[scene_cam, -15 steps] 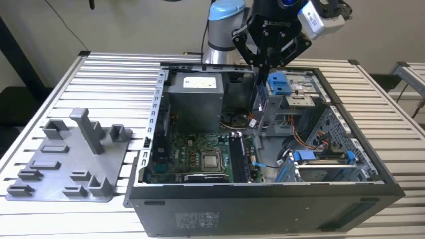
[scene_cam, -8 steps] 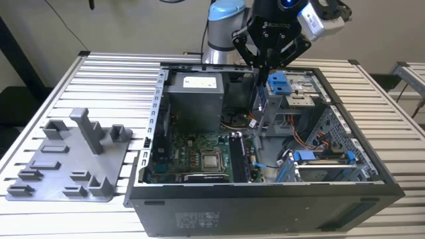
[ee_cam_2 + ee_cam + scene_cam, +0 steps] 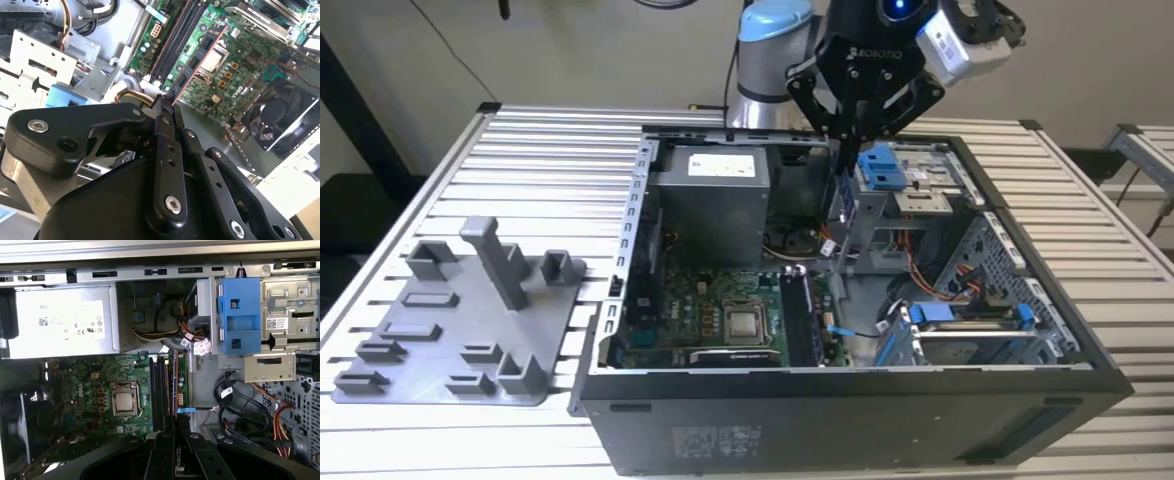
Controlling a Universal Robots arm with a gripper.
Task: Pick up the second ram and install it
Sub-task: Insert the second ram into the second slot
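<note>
The gripper [image 3: 846,148] hangs over the open case [image 3: 854,390], which lies on its side on a slatted table [image 3: 520,160]. The jaws are closed tight on the ram [image 3: 842,205], with 1 finger on each face of the board. In the exterior view the ram hangs down from the fingertips with its long axis close to vertical. It sits between the power supply [image 3: 707,200] on the exterior view's left and a blue bracket [image 3: 887,165] on the exterior view's right. Its lower end is inside the case opening. The ram is not seated: it is held clear of the motherboard [image 3: 707,300] and apart from the slots [image 3: 798,320]. In the second wrist view the ram [image 3: 197,60] runs away from the fingertips [image 3: 165,120] as a dark board with dark chips and an orange-lit edge, crossing in front of the motherboard beside the CPU socket [image 3: 215,59]. In the first wrist view the ram [image 3: 176,385] appears edge-on as a thin line running parallel to the dark slots [image 3: 159,390] and just beside them. It cannot be determined whether any slot already holds a module. A fan [image 3: 25,425] sits at the far side of the motherboard from the slots. A grey fixture [image 3: 467,330] lies on the table at the exterior view's left, right beside the case.
</note>
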